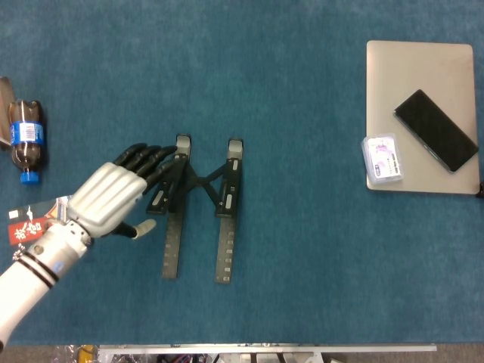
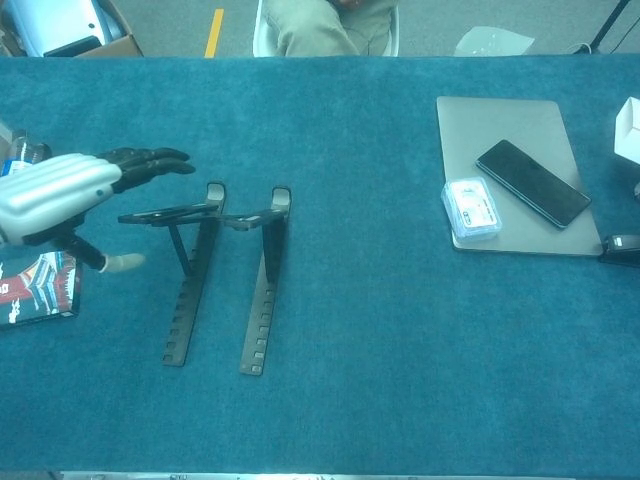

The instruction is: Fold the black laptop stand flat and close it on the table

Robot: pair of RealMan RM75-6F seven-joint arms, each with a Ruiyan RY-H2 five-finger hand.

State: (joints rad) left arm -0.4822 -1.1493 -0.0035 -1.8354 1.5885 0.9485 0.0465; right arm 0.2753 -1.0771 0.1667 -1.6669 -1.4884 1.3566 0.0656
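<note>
While the black laptop stand (image 1: 198, 204) sits unfolded mid-bench on the blue bench (image 1: 302, 265) in the head view, the left hand (image 1: 113, 193) hovers at its left edge, holding nothing, fingers (image 1: 147, 157) spread out over the stand's raised left arm; bottle (image 1: 27, 141) and booklet (image 1: 34, 221) lie further left, closed laptop (image 1: 420, 83) with phone (image 1: 436, 130) far right. From the chest view the stand (image 2: 215, 270) has its arms propped up, left hand (image 2: 60, 195) just above them, empty, thumb down; contact unclear.
</note>
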